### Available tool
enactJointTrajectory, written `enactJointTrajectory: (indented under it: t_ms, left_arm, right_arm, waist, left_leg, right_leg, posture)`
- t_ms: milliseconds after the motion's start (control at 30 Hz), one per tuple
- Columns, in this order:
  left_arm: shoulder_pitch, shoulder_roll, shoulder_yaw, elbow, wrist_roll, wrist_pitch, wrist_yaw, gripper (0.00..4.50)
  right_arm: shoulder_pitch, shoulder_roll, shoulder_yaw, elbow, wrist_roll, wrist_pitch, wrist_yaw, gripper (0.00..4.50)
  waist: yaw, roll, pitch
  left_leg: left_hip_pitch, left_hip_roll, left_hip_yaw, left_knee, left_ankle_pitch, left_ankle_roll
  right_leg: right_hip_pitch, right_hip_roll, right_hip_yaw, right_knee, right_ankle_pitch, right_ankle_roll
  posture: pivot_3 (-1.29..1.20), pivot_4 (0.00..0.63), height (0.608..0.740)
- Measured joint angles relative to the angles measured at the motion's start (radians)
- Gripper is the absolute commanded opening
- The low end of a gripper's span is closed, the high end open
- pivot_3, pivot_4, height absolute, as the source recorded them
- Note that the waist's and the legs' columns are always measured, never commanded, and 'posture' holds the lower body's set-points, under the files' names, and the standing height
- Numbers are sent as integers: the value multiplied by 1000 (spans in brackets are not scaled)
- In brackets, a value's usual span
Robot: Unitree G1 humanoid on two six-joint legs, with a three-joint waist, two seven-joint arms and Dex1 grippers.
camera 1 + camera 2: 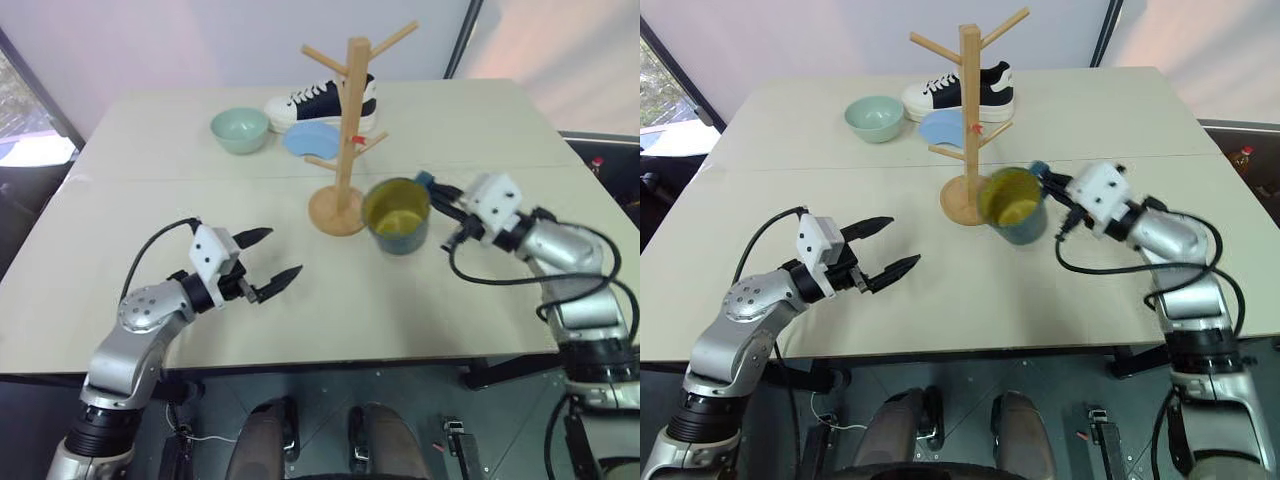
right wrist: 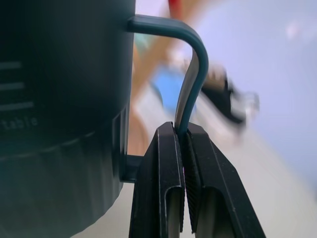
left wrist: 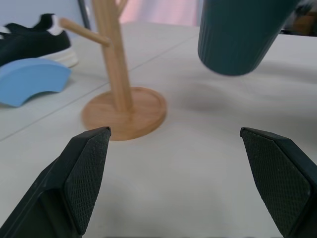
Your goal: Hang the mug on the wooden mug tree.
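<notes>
My right gripper (image 2: 184, 148) is pinched tight on the thin loop handle of the mug (image 1: 397, 215), the two black fingers pressed against either side of the strap, so the mug hangs off my fingertips with its yellow inside tipped toward my head and its body clear of the table (image 1: 300, 310). From the grip, the mug's body lies to my left, and just beyond it on that same side stands the wooden mug tree (image 1: 347, 120), its round base nearly touching the mug in the head views. The pole stands upright, well taller than the mug, and the slanted pegs reach up and outward; a short lower peg points out to my right, toward the mug. I judge the coming move turns on lifting the handle loop above a peg tip and sliding it down along the slant. My right arm is the nearer one and already has the mug. My left gripper (image 1: 264, 262) hovers spread wide and empty over the table, well to the left of the tree, pointing toward its base.
</notes>
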Motion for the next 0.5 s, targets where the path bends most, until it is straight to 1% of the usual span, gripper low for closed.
enactJointTrajectory:
  t_ms: [67, 167, 233, 500]
  left_arm:
    - [-20, -1, 17, 6, -6, -2, -1, 4500]
    - [-61, -3, 43, 1, -33, -1, 2, 4500]
    - [-66, 1, 49, -7, -44, 2, 2, 4500]
    - [-76, 5, 72, -66, -88, 40, 16, 4500]
  right_arm:
    - [-81, 0, 48, -23, -41, 52, 1, 31]
    - [-154, 1, 87, -36, -85, 98, 1, 31]
    - [-176, 1, 105, -35, -106, 124, 1, 31]
    - [-249, 3, 141, 8, -164, 170, 9, 31]
  waist:
    - [1, -1, 0]
    - [3, -2, 0]
    - [0, -2, 0]
    - [-2, -2, 0]
  left_leg:
    - [-2, -1, 0, 0, 0, 0]
    - [-3, -2, 0, -1, 0, 1]
    - [-3, -3, 0, -1, 1, 3]
    - [-2, -3, 0, -1, 2, 3]
  right_leg:
    - [-1, -1, 0, 0, -1, -2]
    - [-1, -4, 0, -1, 0, -2]
    - [-1, -4, 0, -1, 1, 1]
    - [-1, -3, -1, 1, 2, 2]
  posture:
    - [0, 150, 730]
    - [0, 150, 730]
    - [0, 150, 730]
    - [0, 150, 730]
